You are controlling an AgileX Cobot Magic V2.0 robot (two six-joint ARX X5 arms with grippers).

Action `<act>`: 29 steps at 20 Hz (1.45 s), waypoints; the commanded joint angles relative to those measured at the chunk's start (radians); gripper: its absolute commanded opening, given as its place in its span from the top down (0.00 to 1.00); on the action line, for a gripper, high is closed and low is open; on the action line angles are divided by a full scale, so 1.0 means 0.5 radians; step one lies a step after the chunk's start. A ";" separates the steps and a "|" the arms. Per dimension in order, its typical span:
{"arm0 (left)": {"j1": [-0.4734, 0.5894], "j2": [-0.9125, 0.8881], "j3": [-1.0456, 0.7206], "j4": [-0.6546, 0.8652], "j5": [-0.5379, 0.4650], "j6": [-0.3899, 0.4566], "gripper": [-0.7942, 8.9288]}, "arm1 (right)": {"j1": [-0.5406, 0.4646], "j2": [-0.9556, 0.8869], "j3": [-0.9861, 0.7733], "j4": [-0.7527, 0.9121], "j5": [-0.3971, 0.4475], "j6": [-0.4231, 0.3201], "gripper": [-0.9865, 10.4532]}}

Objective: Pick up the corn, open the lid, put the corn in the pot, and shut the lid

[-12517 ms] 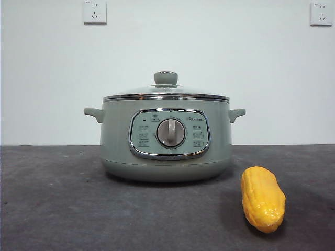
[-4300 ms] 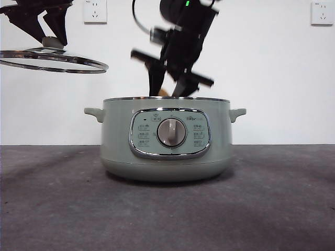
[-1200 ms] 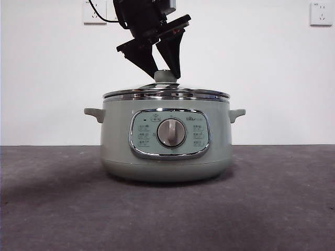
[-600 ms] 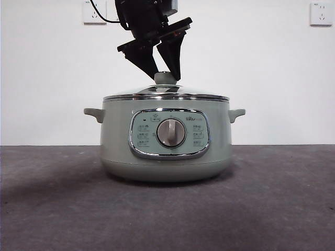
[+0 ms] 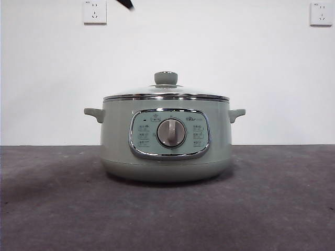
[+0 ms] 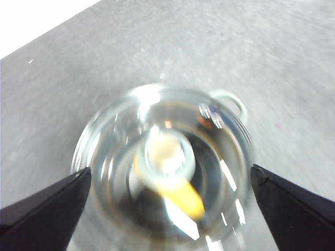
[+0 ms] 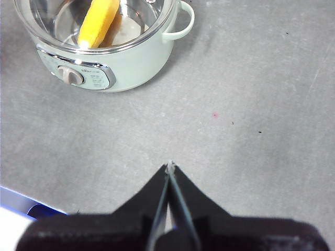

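The sage-green pot (image 5: 166, 157) stands mid-table with the glass lid (image 5: 166, 93) seated flat on its chrome rim, knob (image 5: 166, 78) upright. Through the glass, both wrist views show the yellow corn (image 7: 98, 21) lying inside the pot (image 7: 131, 63). My left gripper (image 6: 170, 168) hangs high above the lid (image 6: 104, 157), open wide and holding nothing; the picture is blurred, and the corn (image 6: 180, 196) shows under the knob. In the front view only a black tip of that arm (image 5: 125, 3) remains at the top edge. My right gripper (image 7: 169, 166) is shut and empty, over bare table well away from the pot.
Two wall sockets (image 5: 94, 11) (image 5: 321, 13) sit high on the white wall behind. The dark grey table (image 5: 272, 209) runs wide on both sides of the pot. A blue and white edge (image 7: 21, 209) shows near my right arm.
The left gripper has let go of the lid's knob and risen almost out of the front view. The lid stays seated on the pot.
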 commanded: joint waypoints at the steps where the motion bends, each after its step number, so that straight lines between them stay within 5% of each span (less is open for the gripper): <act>1: 0.004 -0.096 -0.010 -0.174 -0.068 0.023 0.50 | 0.003 0.000 -0.020 0.005 0.002 0.035 0.91; 3: 0.005 -0.204 -0.010 -0.304 -0.132 0.081 0.85 | 0.003 0.000 -0.020 0.007 0.002 0.042 0.91; 4: 0.007 -0.256 -0.010 -0.310 -0.144 0.079 0.93 | 0.003 0.001 -0.020 0.006 0.002 0.040 0.91; 15: 0.020 -0.520 -0.010 -0.307 -0.129 -0.018 0.92 | 0.003 0.002 -0.019 0.005 0.002 0.040 0.91; 20: 0.046 -0.519 -0.010 -0.309 -0.203 0.179 0.92 | 0.003 0.012 -0.019 0.005 0.002 0.040 0.91; 25: 0.265 -0.569 -0.042 -0.311 -0.193 0.207 0.92 | 0.003 0.024 -0.019 0.000 0.002 0.040 0.91; 29: 0.432 -0.896 -0.488 -0.289 -0.194 0.208 0.92 | 0.003 0.035 -0.019 0.001 0.002 0.040 0.91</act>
